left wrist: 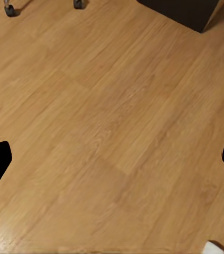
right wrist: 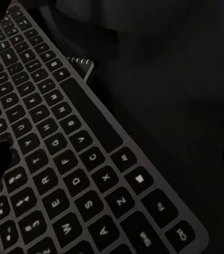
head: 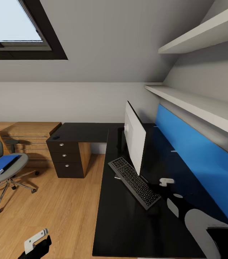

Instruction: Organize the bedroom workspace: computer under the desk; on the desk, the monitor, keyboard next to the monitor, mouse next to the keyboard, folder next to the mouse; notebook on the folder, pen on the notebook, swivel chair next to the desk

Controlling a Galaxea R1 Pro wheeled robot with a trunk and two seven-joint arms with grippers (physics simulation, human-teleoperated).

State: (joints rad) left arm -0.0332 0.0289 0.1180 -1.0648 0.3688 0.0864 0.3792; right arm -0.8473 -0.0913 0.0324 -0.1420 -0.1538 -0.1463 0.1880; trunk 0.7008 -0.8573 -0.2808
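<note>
Keyboard: slim silver-grey keyboard with dark keys [head: 134, 182] lay on black-topped desk [head: 128, 223] beside white-backed monitor [head: 134, 138];
Folder: bright-blue flat folder [head: 1, 164] rested on grey swivel chair [head: 2, 169];
Grippers: left gripper [left wrist: 112, 159] and right gripper [right wrist: 117, 153] both had jaws spread.

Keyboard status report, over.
Keyboard flat on desk, beside monitor. Right end effector open, empty, above the keyboard. Left end effector open over floor. Folder still on swivel chair.

The surface [head: 128, 223] has a glossy black top that mirrors the monitor [head: 134, 140]. Under the right tool, the keyboard [right wrist: 64, 159] looks like matt grey metal with dark plastic keys. The floor [left wrist: 112, 132] is smooth light wood — faintly sheened. The chair [head: 2, 169] has grey cloth — its base is shiny metal.
</note>
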